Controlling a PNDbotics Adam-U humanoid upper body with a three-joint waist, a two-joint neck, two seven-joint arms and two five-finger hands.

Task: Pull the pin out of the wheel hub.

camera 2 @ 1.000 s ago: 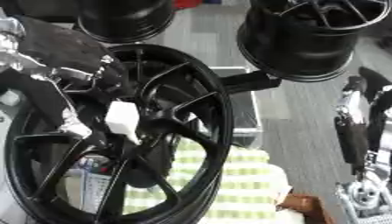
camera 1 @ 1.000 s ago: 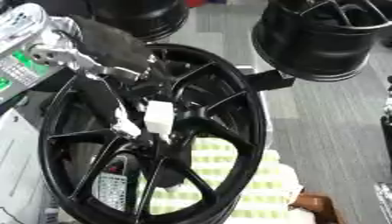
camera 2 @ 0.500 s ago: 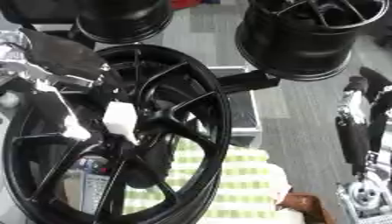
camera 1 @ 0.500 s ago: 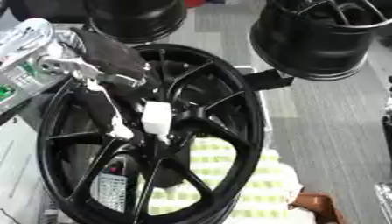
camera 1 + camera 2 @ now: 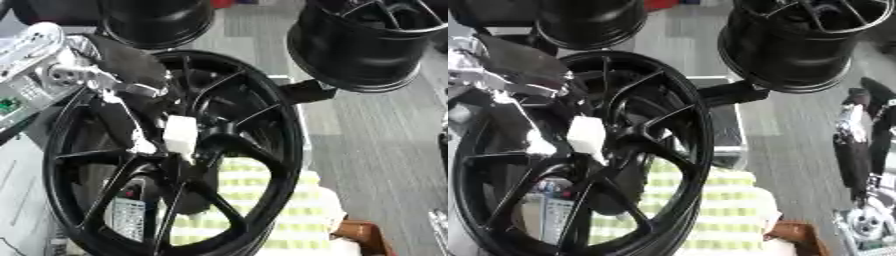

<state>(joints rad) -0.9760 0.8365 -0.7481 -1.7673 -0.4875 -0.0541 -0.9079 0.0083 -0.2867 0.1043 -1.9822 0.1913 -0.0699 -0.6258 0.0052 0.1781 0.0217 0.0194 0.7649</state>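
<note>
Wheels: three, all black: one large spoked (image 5: 262, 150), two smaller behind, left (image 5: 157, 22) and right (image 5: 367, 45). White pin (image 5: 180, 137): one. Robot hands: two, left (image 5: 122, 65), right (image 5: 859, 145).

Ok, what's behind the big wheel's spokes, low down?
Through the lower gaps of the wheel show a green-and-white striped cloth and a printed label. The spokes and hub cover what lies between them.

Left hand lowers over the wheel hub

The left hand (image 5: 105, 75) now sits lower and further left over the wheel hub (image 5: 262, 150) than a second ago, its fingers trailing above the white pin (image 5: 180, 136).
</note>
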